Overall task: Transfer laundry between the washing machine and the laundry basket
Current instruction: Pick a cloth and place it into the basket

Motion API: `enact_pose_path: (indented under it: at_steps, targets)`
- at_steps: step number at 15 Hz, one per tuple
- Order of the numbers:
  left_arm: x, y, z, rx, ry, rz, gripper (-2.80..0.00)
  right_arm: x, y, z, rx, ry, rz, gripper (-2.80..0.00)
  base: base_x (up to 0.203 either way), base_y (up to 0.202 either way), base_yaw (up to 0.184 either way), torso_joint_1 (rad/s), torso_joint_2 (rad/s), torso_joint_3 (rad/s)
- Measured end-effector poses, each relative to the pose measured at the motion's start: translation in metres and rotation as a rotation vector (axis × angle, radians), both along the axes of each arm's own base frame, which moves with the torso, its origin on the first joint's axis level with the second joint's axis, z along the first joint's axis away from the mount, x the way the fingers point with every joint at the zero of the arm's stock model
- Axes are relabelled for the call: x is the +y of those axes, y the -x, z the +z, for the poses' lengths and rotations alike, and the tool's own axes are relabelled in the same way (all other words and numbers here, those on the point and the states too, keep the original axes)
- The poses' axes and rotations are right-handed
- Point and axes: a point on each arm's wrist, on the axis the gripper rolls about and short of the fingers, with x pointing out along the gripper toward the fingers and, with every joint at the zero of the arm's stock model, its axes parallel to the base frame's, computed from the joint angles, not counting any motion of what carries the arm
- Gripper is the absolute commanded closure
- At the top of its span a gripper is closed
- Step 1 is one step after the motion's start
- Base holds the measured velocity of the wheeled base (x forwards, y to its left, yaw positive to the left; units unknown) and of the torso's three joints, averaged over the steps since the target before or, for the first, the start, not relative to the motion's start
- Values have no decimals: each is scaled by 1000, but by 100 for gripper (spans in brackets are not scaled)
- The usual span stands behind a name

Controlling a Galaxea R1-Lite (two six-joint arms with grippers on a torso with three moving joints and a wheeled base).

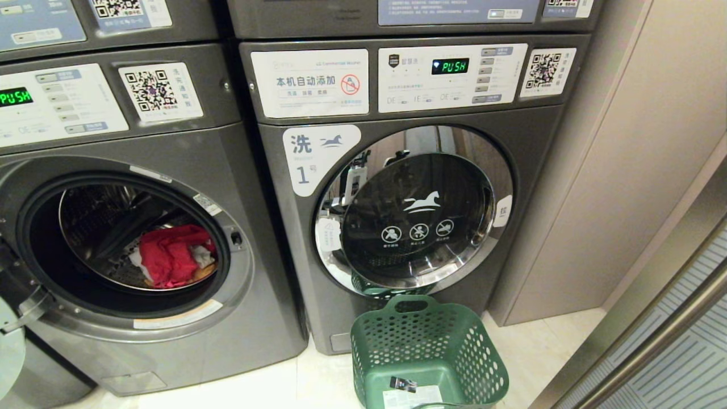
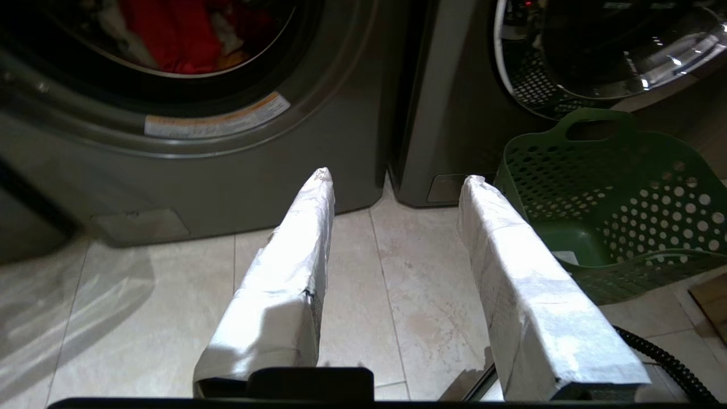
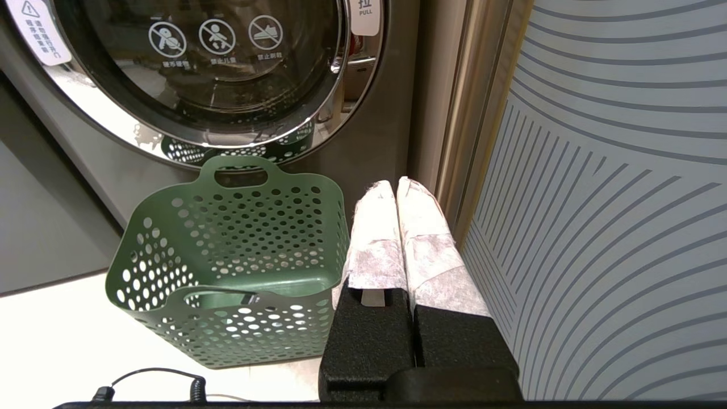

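A: While the head view shows neither arm, where is the laundry (image 1: 170, 255)?
B: Inside the open washing machine (image 1: 130, 238); basket (image 1: 426, 346) stands before the closed machine (image 1: 409, 210), holding no clothes.
A: Left wrist view?
B: Left gripper (image 2: 395, 177) low over floor tiles (image 2: 369, 284), fingers apart, holding nothing.
A: Right wrist view?
B: Right gripper (image 3: 396, 190) pressed closed, just beside the basket.

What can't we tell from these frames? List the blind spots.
1. Washing machine with the open drum: no number label shows in head view; its door is cut by the left edge.
2. Laundry: piece count unclear; the top pieces cover whatever lies under them.
3. Basket: near rim cut by the head view's bottom edge; label inside too small to read.
4. Left hand and right hand: both outside the head view.
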Motion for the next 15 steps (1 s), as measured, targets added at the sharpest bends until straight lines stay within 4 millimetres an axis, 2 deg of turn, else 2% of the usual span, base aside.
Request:
enact_pose_path:
  at_steps: [5,8,15]
  targets:
    - [-1,15,0,-190,-140,-94,0,0,0,0,0,2,0,0,0,0,0,0,0,0]
    - [-1,20,-10,-162,-201,-91,0,0,0,0,0,1,0,0,0,0,0,0,0,0]
    - [0,22,-11,-179,-202,-89,0,0,0,0,0,1,0,0,0,0,0,0,0,0]
